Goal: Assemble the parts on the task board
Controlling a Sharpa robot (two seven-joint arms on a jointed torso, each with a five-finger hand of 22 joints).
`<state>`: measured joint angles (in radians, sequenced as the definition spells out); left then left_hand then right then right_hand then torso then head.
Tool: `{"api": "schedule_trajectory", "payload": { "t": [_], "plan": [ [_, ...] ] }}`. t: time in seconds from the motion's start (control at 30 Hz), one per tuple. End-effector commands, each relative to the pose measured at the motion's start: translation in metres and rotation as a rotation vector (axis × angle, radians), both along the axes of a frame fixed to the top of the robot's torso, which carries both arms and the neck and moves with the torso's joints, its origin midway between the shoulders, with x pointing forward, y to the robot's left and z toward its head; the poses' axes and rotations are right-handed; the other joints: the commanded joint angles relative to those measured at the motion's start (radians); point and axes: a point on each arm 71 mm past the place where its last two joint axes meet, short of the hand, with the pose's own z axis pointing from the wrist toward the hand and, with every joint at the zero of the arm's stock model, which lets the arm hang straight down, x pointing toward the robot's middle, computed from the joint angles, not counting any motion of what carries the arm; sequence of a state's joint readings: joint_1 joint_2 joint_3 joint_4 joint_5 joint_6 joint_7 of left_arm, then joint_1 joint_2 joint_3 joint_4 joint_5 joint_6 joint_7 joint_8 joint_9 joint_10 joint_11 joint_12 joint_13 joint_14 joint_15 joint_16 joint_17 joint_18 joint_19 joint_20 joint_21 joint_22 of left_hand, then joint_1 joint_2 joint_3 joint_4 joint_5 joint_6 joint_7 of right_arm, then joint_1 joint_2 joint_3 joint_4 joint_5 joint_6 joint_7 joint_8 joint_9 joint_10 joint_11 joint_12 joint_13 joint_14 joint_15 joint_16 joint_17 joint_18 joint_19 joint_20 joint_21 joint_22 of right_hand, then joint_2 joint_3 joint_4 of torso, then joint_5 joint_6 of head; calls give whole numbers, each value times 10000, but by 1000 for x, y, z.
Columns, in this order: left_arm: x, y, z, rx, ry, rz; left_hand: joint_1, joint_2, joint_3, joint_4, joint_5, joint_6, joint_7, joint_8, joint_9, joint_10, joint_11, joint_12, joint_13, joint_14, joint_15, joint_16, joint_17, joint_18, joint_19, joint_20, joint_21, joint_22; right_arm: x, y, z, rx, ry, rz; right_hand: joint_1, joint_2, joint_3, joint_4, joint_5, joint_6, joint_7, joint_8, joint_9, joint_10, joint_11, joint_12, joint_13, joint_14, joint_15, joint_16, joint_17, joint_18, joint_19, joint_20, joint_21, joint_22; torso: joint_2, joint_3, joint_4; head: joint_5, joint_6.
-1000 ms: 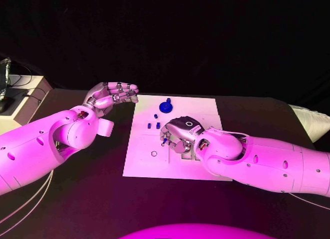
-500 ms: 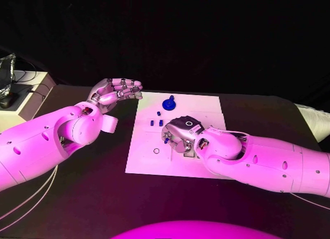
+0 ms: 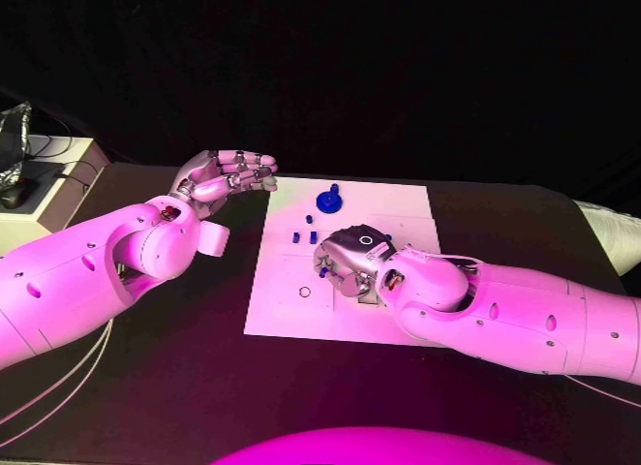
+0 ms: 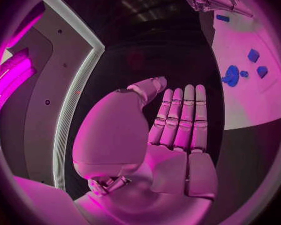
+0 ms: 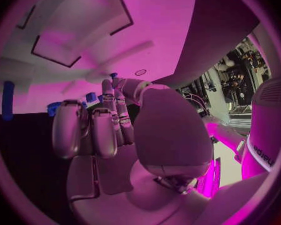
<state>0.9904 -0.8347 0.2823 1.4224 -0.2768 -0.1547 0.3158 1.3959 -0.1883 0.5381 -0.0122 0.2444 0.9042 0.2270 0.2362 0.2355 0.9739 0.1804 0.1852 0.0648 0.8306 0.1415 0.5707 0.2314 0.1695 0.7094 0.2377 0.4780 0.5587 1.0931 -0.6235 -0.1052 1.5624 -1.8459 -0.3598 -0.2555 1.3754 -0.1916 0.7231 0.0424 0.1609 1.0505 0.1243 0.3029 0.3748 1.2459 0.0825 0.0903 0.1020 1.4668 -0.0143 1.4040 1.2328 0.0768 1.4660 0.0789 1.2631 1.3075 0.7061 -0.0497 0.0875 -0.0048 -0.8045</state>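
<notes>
Black table point(image 3: 167, 378) under you, white task board point(image 3: 286, 315) at its middle: your right hand point(image 3: 351, 260) hovers over the board's centre, grip unclear, left hand point(image 3: 226, 177) curled empty off its far-left corner, those small blue parts point(image 3: 308, 235) look light, stiff, slippery—pinch their sides.

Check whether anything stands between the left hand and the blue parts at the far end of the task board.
Nothing visible does. The left hand hovers, holding nothing, off the task board's far left corner; the round blue part and the small blue pieces lie in the open. The right hand works nearer the middle.
</notes>
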Motion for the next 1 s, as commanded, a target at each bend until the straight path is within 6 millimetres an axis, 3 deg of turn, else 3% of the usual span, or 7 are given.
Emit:
{"api": "schedule_trajectory", "payload": {
  "t": [0.03,0.37,0.5,0.67,0.9,0.93,1.0],
  "plan": [
    [0,-1,2,-121,-94,-45,-89,-39,65,-3,59,-59,-13,47,-17,-81,-7,39,14,-49,-15,-66,-8,40,1,48,-56,-8,-2,3,-4,-345,36,152,-1,136,35,4,26,38,34,69,-1,246,-228,20,9,399,-73,-21,-6,-151,256,-42,-54,970,-3,-7,4,16,-26],
    [-1,0,2,-92,-74,-17,-89,-39,65,-3,59,-59,-13,47,-17,-81,-7,39,14,-49,-15,-66,-8,40,1,48,-56,-8,-3,4,-10,-562,278,417,-199,5,-123,-39,84,-50,86,61,88,189,-178,-117,-32,393,-28,-23,-50,-151,240,-21,-78,976,-9,-7,0,71,-95],
    [-1,1,2,-71,-57,0,-86,-41,70,-2,59,-60,-12,56,-19,-89,-5,44,13,-57,-11,-85,-17,45,9,57,-94,-35,-3,3,-9,-446,233,466,-653,-400,-669,95,-103,-430,136,-181,79,-119,-78,-282,-129,377,61,-23,-114,-139,205,56,-168,951,-4,0,-14,86,-101],
    [0,1,1,-56,-44,18,-74,-33,80,-3,60,-58,-11,64,-19,-94,-4,48,13,-56,-11,-97,-23,51,20,62,-120,-54,-2,2,-8,-212,81,407,-816,-674,-950,207,-118,-663,157,-402,33,-612,7,-300,-248,355,125,-22,-162,-85,126,119,-461,813,-9,4,-15,92,-104],
    [0,2,1,-45,-26,17,-77,-42,78,-2,57,-69,-3,65,-23,-110,2,46,11,-60,-7,-109,-28,55,28,68,-144,-72,-1,-2,-5,176,-201,236,-715,-778,-1600,331,-341,-966,197,-755,-66,-1415,100,-274,-339,222,205,-242,-633,86,-110,205,-1404,333,-15,2,-9,91,-83],
    [0,2,1,-45,-24,16,-77,-42,78,-2,57,-69,-3,65,-23,-110,2,46,11,-60,-7,-109,-28,55,28,68,-144,-72,-1,-3,-4,235,-243,205,-614,-733,-1907,379,-339,-1034,168,-865,-105,-1604,119,-230,-348,142,222,-409,-942,205,-304,223,-2090,-26,-15,-3,-8,89,-82],
    [0,2,1,-40,-19,20,-96,-51,68,13,50,-97,20,60,-32,-126,14,50,10,-58,1,-125,-36,60,46,80,-187,-104,-1,-5,-3,375,-344,123,-402,-692,-2479,433,-318,-1199,-16,-1055,-181,-1839,151,-140,-351,73,239,-594,-1287,245,-378,250,-2410,-206,-12,-1,-4,80,-74]
  ]
}}
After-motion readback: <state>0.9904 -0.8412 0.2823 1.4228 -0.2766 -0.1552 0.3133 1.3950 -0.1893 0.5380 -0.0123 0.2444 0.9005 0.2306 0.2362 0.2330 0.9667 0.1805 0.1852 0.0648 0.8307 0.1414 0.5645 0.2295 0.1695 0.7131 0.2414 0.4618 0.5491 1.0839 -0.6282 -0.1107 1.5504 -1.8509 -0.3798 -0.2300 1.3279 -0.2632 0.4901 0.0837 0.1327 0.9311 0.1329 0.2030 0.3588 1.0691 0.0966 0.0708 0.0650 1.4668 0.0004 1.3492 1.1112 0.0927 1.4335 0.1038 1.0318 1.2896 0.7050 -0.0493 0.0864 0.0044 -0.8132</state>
